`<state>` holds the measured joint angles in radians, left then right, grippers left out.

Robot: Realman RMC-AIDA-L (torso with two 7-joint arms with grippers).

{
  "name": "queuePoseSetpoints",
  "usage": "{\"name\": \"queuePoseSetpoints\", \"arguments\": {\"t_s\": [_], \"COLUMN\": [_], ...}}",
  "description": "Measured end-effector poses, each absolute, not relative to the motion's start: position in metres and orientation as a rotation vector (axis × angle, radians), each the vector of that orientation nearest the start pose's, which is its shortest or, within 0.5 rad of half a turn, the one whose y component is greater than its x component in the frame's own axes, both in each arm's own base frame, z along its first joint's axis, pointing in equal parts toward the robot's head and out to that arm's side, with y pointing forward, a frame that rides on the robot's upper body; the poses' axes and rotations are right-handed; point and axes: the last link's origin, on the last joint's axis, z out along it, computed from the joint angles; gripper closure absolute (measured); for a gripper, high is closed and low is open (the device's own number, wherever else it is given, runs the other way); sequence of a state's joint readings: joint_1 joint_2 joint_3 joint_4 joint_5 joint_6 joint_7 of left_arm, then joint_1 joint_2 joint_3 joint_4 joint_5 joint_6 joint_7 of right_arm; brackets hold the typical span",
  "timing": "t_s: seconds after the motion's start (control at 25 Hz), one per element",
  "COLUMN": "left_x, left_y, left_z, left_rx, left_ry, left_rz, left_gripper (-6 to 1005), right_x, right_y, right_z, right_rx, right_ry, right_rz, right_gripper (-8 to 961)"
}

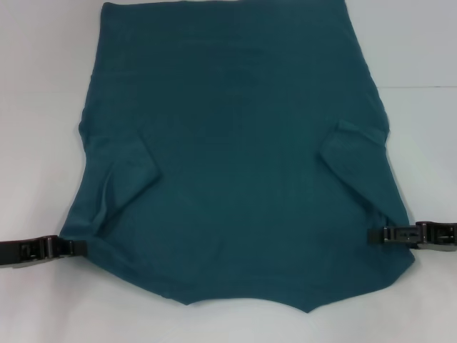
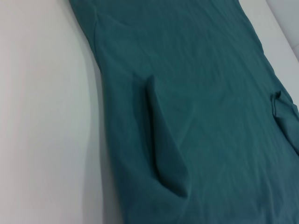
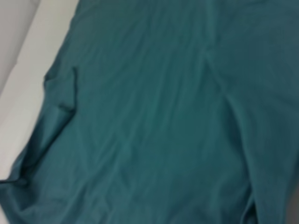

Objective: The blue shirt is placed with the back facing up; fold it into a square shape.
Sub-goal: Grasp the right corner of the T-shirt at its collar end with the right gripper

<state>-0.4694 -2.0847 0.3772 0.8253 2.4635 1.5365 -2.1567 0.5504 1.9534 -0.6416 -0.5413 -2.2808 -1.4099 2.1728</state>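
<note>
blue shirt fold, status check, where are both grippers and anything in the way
Left gripper at the blue shirt near left edge; right gripper at its near right edge. Shirt plain side up, both sleeves folded inward. Nothing in the way.

Clearance check: blue shirt covers most of the table in front of me. Bare table strips run down both outer sides, nothing standing there. I've got the left gripper touching the near-left shirt edge and the right gripper touching the near-right edge. Only bumps are the two sleeves folded onto the body: left sleeve, right sleeve. Both are raised soft ridges; cloth between them lies flat.
</note>
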Motion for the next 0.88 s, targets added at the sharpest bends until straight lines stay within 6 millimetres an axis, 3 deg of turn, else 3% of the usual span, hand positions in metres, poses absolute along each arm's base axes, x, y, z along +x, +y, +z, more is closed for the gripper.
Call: {"name": "queuePoseSetpoints", "arguments": {"t_s": [0.32, 0.88], "left_x": [-0.344, -0.343], "left_y": [0.302, 0.303], "left_z": [0.04, 0.041], "left_rx": [-2.154, -2.155], "left_ry": [-1.745, -1.734], "left_rz": [-0.428, -0.442], "left_gripper": [991, 991], "right_x": [0.319, 0.32], "right_y": [0.33, 0.329], "right_z": [0.02, 0.021], "right_rx": [-2.339, -2.301], "right_ry": [1.794, 1.856], "right_rz": [0.4, 0.402], "right_gripper": [89, 92]}}
